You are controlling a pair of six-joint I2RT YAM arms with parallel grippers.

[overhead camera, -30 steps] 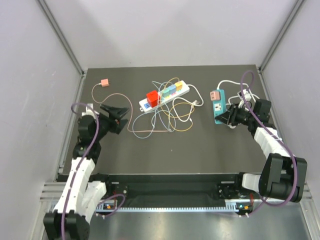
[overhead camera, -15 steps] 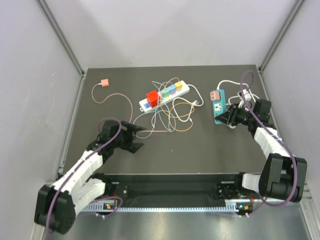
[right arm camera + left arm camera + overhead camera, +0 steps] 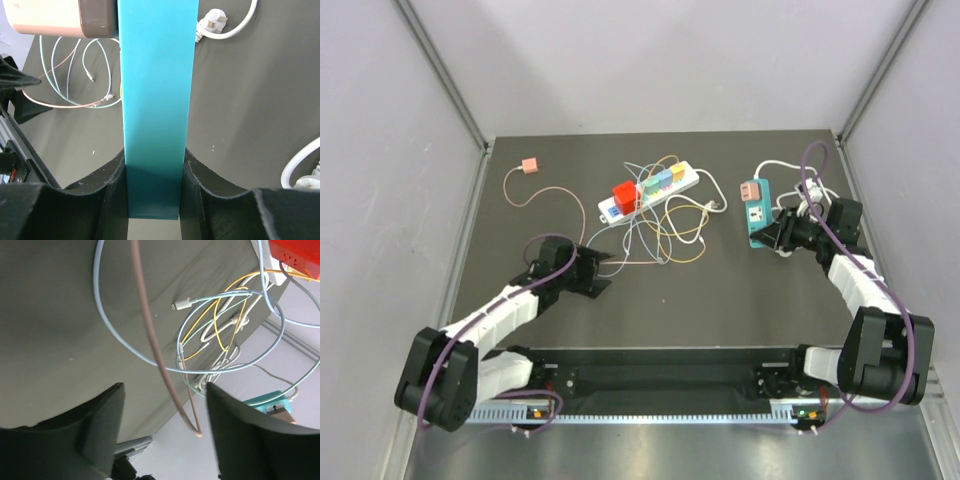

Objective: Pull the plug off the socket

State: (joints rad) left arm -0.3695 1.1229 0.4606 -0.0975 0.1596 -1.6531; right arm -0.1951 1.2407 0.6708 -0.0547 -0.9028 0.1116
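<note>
Teal socket [image 3: 757, 214], cable tangle [image 3: 655, 235] nearby

Smooth teal plastic socket [image 3: 155, 100], matt table [image 3: 720, 290]

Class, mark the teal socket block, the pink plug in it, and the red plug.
teal socket block [image 3: 155, 100], right wrist view, long flat face.
pink plug [image 3: 750, 188], top view, top face.
red plug [image 3: 624, 192], top view, top face.

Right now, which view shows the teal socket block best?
Top external: the teal socket block shows its whole face and pink plug. Right wrist shows only its clamped edge; left wrist, a distant corner.
</note>
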